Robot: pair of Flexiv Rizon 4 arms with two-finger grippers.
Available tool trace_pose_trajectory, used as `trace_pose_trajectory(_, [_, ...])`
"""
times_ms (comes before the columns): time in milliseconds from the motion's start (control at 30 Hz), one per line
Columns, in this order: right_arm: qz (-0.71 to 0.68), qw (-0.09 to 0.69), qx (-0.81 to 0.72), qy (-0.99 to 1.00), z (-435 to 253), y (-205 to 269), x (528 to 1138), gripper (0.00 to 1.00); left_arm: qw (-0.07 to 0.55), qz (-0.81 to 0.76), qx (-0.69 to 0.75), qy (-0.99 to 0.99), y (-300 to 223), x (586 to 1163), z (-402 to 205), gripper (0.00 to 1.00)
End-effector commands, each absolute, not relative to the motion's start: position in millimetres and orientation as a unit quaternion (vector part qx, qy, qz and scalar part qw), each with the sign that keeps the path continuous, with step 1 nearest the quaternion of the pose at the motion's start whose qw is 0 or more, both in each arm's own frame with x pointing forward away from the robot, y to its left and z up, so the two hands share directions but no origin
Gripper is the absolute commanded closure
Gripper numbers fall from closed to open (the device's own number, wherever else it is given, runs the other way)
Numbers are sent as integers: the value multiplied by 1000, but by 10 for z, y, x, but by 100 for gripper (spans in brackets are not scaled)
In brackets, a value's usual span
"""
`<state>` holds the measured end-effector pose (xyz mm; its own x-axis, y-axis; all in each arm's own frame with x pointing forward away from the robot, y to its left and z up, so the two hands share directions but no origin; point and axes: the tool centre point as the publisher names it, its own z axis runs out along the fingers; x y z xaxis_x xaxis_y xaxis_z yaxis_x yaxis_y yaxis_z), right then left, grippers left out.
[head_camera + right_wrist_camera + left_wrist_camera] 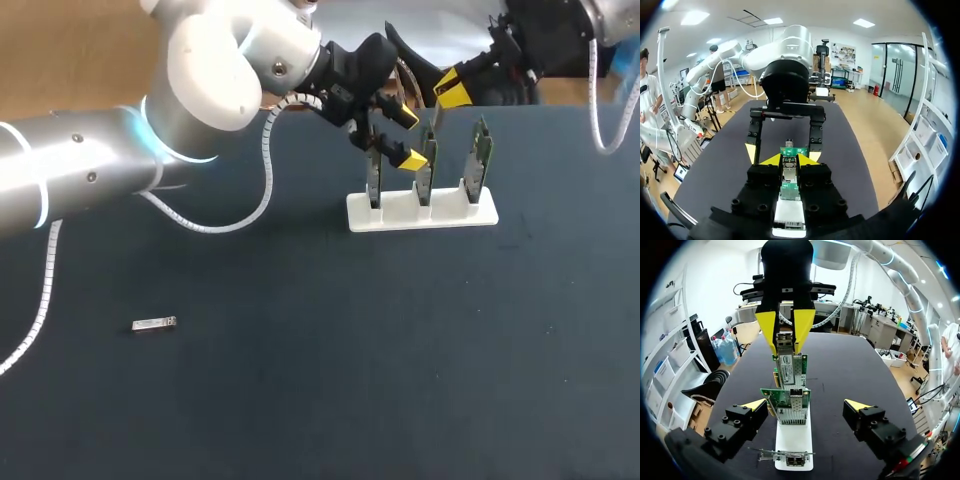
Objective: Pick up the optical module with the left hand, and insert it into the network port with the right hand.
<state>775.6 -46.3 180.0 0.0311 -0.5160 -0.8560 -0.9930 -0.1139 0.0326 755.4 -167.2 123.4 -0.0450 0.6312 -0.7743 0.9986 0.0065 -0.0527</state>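
A white stand [420, 214] holds three upright green network cards [428, 165] in a row. My right gripper [789, 160] is shut on a silver optical module [785, 341], held at the top of the middle card. In the head view the right gripper [450, 92] comes in from the upper right above the cards. My left gripper [806, 407] stands wide open at the stand's left end, its yellow tips [410, 158] straddling the row of cards [787, 400] and holding nothing. Another small silver module [154, 323] lies flat on the table at the left.
The dark table [400, 380] stretches in front of the stand. My left arm [200, 90] spans the upper left of the table, with its white coiled cable [262, 170] hanging beside it. The two grippers face each other closely over the stand.
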Motion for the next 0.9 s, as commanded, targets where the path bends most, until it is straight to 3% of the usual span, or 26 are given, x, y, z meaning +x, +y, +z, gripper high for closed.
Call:
trace_pose_trajectory(33, [370,316,-648,586,1811,-426,7749,100,285,-319,629,648,-1678,7574,1237,0])
trace_pose_trajectory(900, [364,303,-650,595,1714,-392,7674,100,285,-319,629,648,-1678,7574,1237,0])
